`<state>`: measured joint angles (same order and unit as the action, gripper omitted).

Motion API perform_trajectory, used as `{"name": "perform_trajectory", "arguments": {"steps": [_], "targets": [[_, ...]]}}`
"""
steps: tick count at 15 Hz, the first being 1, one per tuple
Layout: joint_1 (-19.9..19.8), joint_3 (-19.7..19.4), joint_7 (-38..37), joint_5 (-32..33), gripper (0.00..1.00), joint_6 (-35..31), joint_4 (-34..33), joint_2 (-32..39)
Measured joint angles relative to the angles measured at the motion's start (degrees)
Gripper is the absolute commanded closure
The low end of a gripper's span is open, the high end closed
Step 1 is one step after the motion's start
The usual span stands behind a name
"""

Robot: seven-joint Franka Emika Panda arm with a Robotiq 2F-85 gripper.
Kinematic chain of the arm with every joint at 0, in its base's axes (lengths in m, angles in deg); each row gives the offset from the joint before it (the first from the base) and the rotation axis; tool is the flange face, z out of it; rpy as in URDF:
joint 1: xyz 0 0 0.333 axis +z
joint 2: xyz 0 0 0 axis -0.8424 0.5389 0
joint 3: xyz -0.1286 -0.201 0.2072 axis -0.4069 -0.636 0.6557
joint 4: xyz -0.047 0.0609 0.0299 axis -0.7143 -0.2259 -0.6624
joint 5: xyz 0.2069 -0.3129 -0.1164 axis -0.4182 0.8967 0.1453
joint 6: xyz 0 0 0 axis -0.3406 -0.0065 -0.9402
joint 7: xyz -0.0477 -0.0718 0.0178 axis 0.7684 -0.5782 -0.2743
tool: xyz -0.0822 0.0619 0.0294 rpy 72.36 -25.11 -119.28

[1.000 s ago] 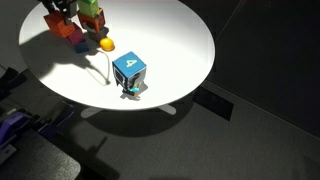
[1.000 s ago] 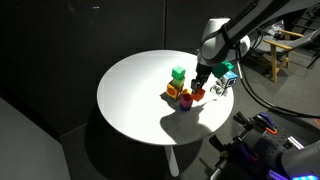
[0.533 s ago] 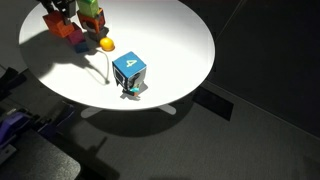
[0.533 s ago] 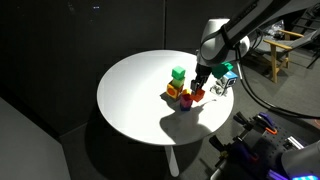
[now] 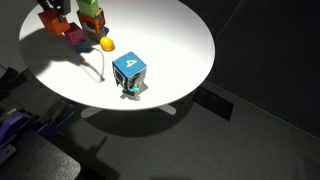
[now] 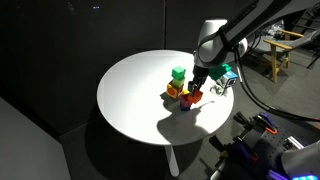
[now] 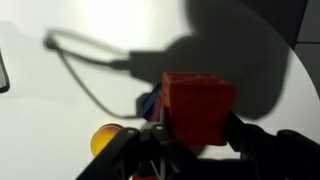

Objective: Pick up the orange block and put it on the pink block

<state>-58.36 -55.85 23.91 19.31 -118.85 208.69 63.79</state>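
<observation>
My gripper (image 7: 190,135) is shut on the orange block (image 7: 198,105), which fills the middle of the wrist view. In both exterior views the gripper (image 5: 55,14) (image 6: 200,84) holds the orange block (image 6: 195,95) well above the white round table (image 5: 170,40) (image 6: 130,90). The pink block (image 5: 78,40) (image 6: 186,103) sits on a blue block right beside and slightly below the held block. In the wrist view the pink block is mostly hidden behind the orange block.
A green block (image 5: 90,8) (image 6: 178,74) stands stacked on a reddish-orange block (image 5: 97,23) next to the gripper. A small yellow rounded piece (image 5: 106,44) (image 7: 105,138) lies close by. A big blue cube marked "4" (image 5: 129,72) sits near the table edge, with a cable's thin shadow (image 5: 103,68) beside it.
The gripper with the orange block has shifted slightly sideways near the pink block. Nothing else has moved.
</observation>
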Motion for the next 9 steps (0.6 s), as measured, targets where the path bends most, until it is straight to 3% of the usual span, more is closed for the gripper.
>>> {"name": "perform_trajectory", "arguments": {"steps": [9], "targets": [[0.50,-0.49,-4.04,0.35,0.72,0.00,-1.85,0.11]]}}
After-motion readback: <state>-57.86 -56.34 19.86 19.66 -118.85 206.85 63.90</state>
